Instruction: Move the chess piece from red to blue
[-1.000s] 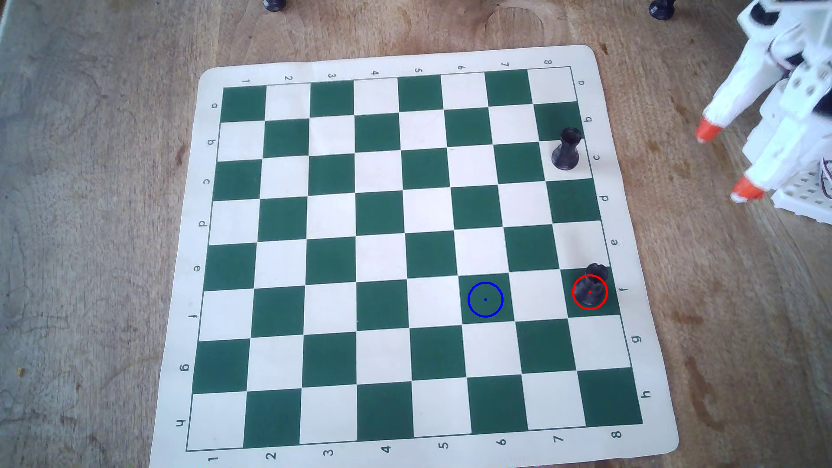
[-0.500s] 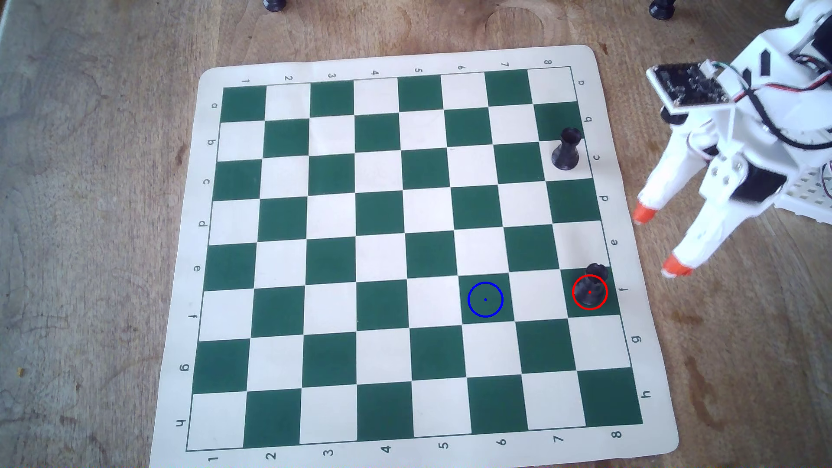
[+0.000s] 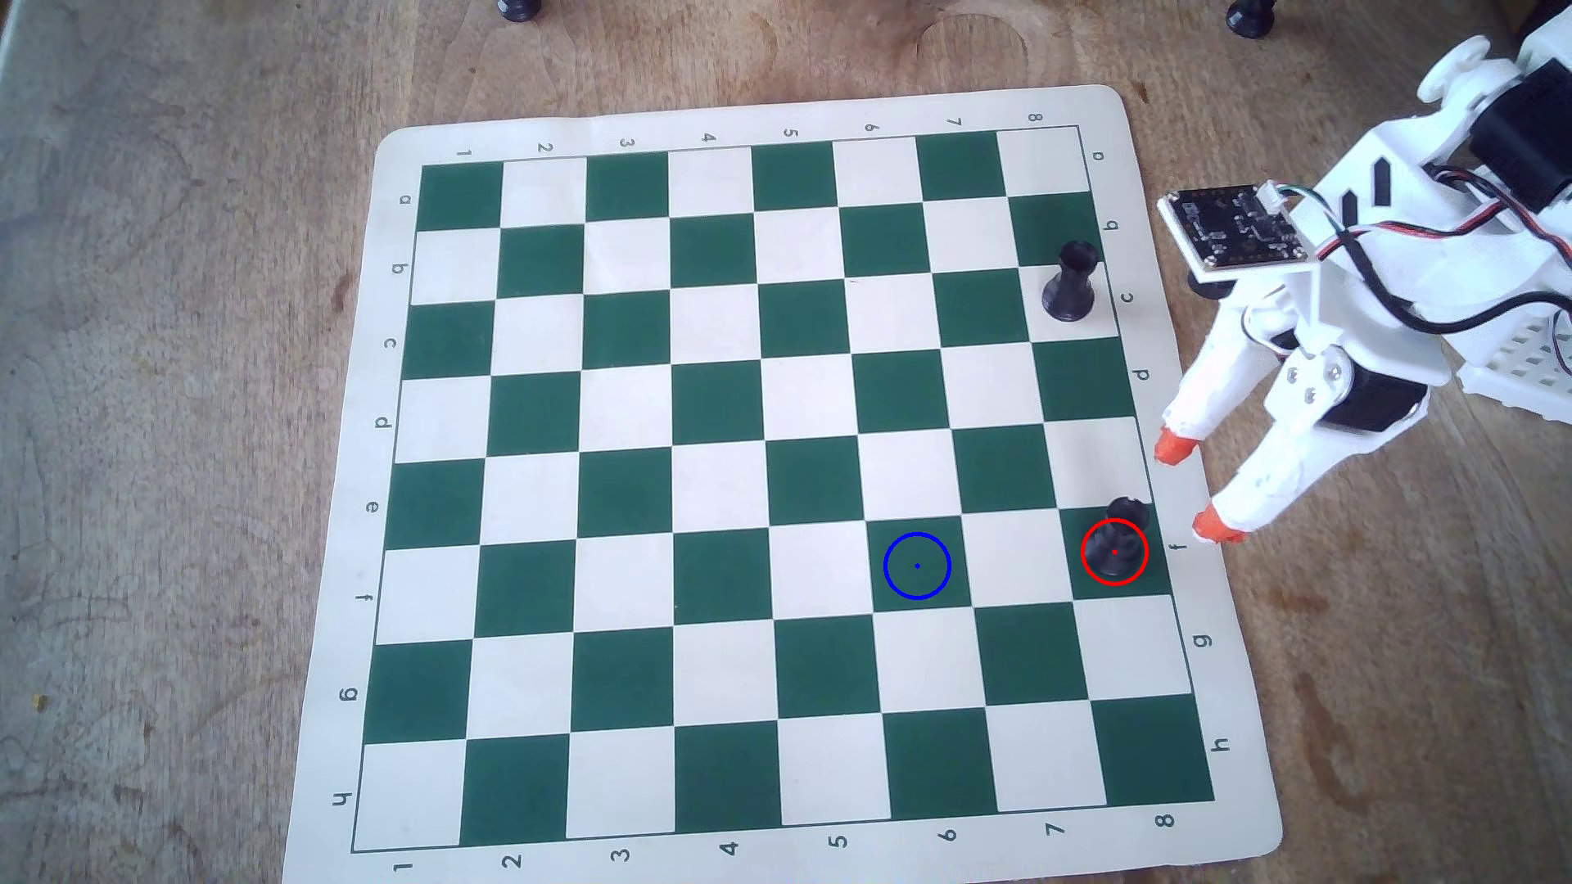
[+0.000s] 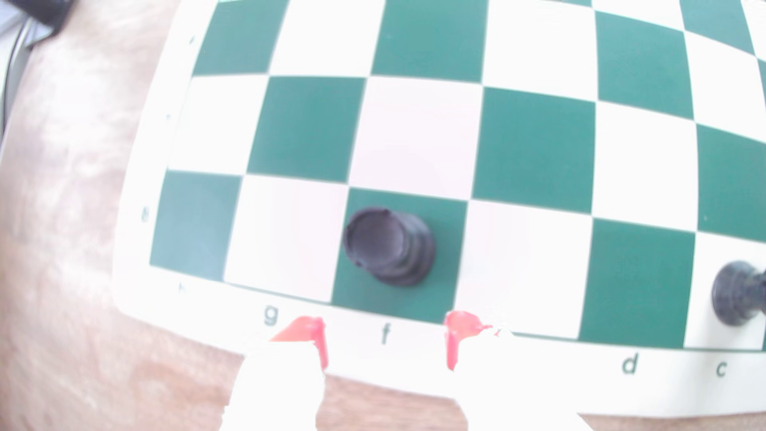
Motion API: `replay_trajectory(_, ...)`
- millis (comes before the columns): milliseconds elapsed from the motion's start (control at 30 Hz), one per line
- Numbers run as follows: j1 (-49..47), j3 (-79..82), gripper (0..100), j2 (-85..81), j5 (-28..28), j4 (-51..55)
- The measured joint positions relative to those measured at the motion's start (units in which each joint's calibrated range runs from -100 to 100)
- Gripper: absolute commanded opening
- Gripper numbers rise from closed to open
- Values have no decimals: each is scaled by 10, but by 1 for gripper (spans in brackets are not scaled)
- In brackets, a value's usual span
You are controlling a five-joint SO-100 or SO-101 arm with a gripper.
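Observation:
The chess piece, a small black rook, stands upright inside the red circle on the dark square f8 near the board's right edge. The wrist view shows the chess piece from above, just ahead of my fingers. The blue circle rings the bare dark square f6, two squares to the left in the overhead view. My white gripper with orange fingertips hangs open over the board's right margin, just right of the rook and apart from it. In the wrist view the gripper holds nothing between its tips.
A second black rook stands on c8, also at the right edge of the wrist view. The green-and-cream chess mat lies on a wooden table. Two dark pieces sit off the board at the top edge.
The arm has swung down and left from the upper right corner, bringing the open gripper to the board's right margin beside the rook in the red circle. Both rooks stayed put.

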Motion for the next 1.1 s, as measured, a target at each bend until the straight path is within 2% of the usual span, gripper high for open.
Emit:
replay_trajectory(567, -3, -20, 12, 155, 2, -136)
replay_trajectory(967, 6, -44, 11, 168, 3, -148)
replay_trajectory(1100, 6, -44, 5, 168, 3, -148)
